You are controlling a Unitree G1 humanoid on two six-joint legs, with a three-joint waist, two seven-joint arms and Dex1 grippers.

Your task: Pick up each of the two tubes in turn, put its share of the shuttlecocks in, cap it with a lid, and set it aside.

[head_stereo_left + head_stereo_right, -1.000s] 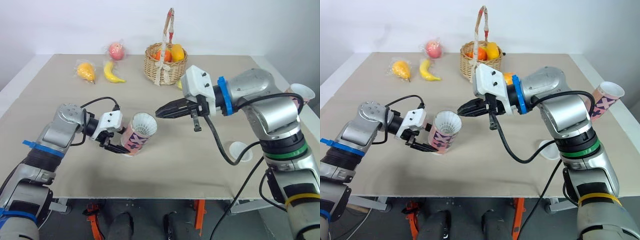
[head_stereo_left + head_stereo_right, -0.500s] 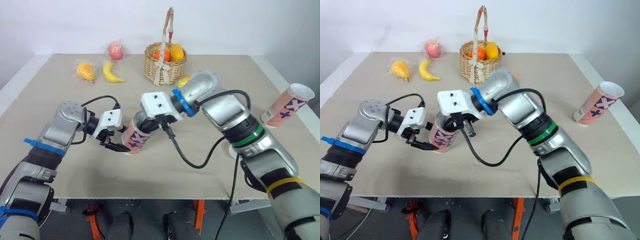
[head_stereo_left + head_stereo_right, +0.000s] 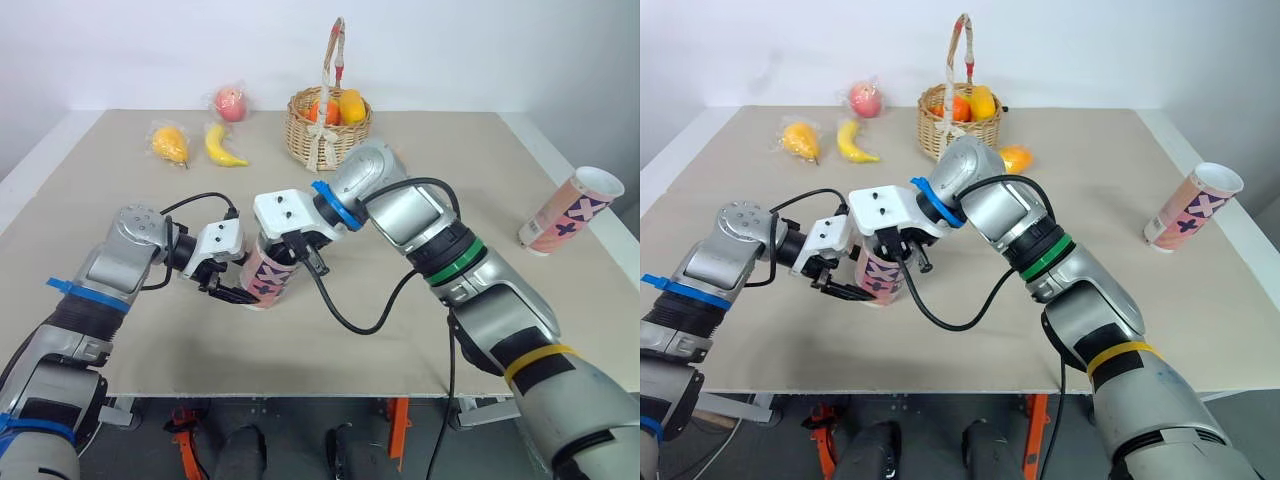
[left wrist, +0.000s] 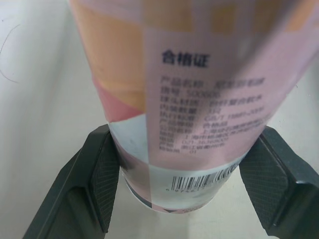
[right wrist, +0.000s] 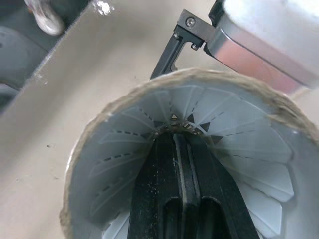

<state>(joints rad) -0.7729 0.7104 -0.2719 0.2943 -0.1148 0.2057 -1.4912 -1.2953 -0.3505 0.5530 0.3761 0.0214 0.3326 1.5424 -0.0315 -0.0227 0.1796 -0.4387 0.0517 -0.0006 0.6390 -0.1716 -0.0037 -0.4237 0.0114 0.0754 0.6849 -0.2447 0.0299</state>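
My left gripper (image 4: pixel 184 185) is shut on the lower end of a pink patterned tube (image 3: pixel 268 276), which stands tilted on the table with its mouth up toward the right. A white shuttlecock (image 5: pixel 124 149) sits inside the mouth, feather skirt facing outward. My right gripper (image 5: pixel 178 138) reaches down into that skirt with its two black fingers pressed together, holding nothing. Its white wrist block (image 3: pixel 285 214) hovers just over the tube's rim. A second pink tube (image 3: pixel 572 210) lies tilted at the table's right edge, capped end up.
At the back stand a wicker basket (image 3: pixel 328 128) of fruit, a banana (image 3: pixel 222 146), a bagged orange fruit (image 3: pixel 172 143) and a bagged apple (image 3: pixel 232 101). Another orange fruit (image 3: pixel 1015 158) lies right of the basket. My right arm spans the table's middle.
My right arm has swung left from mid-air and pushed its shut fingers into the tube's mouth, onto the shuttlecock. The left gripper has kept the tube where it was.
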